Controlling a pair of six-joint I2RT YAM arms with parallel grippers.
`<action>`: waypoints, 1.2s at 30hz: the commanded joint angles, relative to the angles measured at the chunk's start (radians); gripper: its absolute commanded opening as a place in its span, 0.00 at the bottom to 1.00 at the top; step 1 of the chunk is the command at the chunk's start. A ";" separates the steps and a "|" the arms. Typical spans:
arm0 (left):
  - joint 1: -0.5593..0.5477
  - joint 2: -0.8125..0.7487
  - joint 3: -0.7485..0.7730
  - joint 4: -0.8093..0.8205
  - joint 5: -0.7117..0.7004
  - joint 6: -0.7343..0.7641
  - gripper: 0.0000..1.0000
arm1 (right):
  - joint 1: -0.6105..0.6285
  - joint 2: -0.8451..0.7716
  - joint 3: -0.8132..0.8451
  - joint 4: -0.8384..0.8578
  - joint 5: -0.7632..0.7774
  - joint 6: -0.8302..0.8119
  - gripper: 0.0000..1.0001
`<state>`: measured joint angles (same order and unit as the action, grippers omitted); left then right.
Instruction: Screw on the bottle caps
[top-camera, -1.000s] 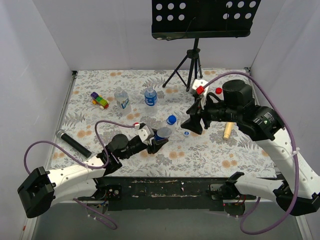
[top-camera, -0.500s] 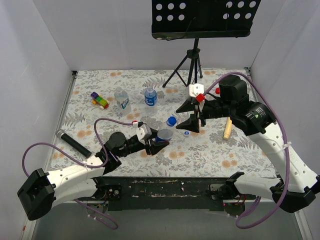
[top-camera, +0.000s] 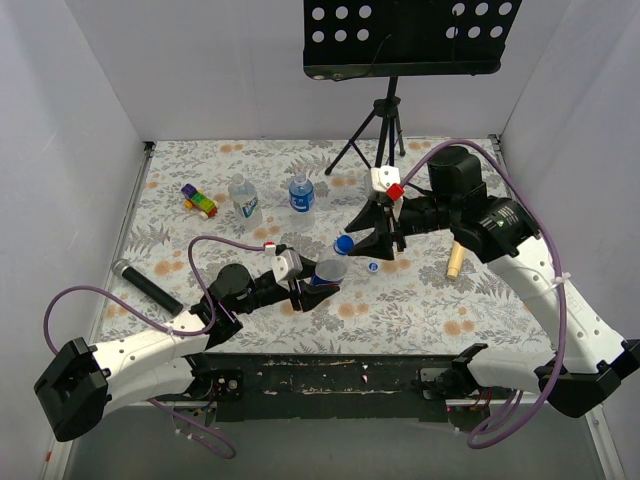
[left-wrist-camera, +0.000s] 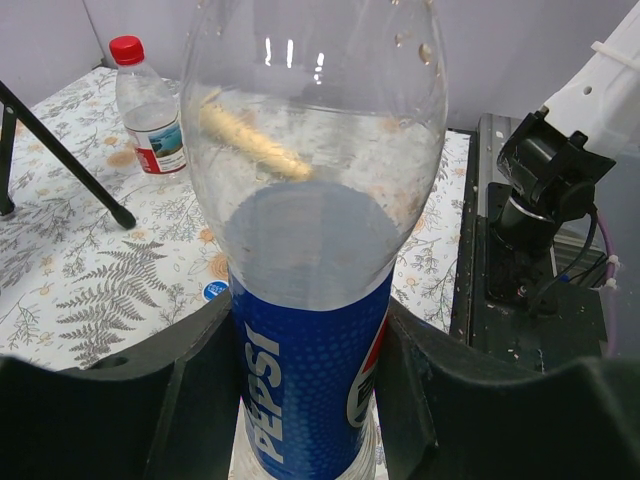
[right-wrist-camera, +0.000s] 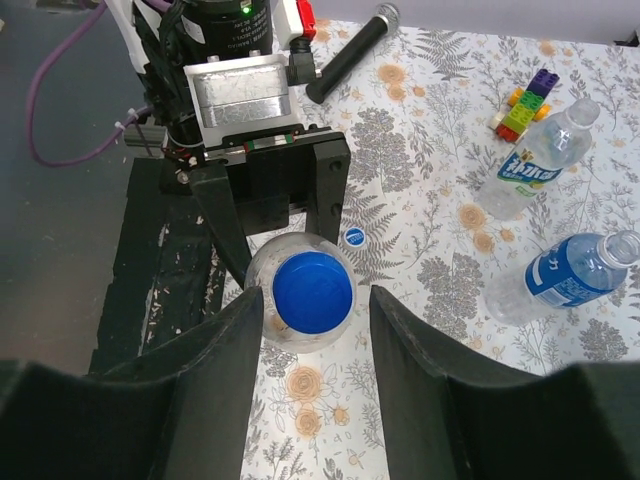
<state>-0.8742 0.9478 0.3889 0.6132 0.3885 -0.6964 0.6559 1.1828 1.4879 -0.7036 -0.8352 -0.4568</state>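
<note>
Moved in since a sec ago: R gripper (right-wrist-camera: 314, 300) has swung across and now sits right at the bottle top.
R gripper's fingers are spread wide, one each side of the blue cap (right-wrist-camera: 314, 292), w/ a gap both sides. The cap rests on the mouth of the Pepsi bottle (left-wrist-camera: 310, 200) straight ahead of the R wrist; can't tell if it's threaded. L gripper (left-wrist-camera: 306, 340) pinches that bottle at the label, upright btwn its fingers. A loose small cap (right-wrist-camera: 353, 237) lies on the table (right-wrist-camera: 450, 300) just beyond, beside L gripper's fingers.

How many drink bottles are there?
4: Pepsi bottle in the left gripper; white-label bottle and blue-label bottle side by side farther back; red-capped bottle, seen only by left wrist camera.
</note>
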 joint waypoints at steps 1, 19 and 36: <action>0.004 -0.023 0.041 0.016 0.023 0.001 0.45 | -0.007 0.008 0.005 0.015 -0.054 -0.008 0.52; 0.004 -0.037 0.105 -0.196 -0.085 0.156 0.45 | -0.012 0.074 0.146 -0.210 0.016 -0.062 0.22; 0.004 -0.040 0.127 -0.267 -0.092 0.213 0.45 | -0.001 0.115 0.147 -0.260 0.033 -0.075 0.22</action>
<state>-0.8726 0.9295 0.4740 0.3332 0.3103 -0.4908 0.6422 1.2945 1.6012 -0.9394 -0.7902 -0.5125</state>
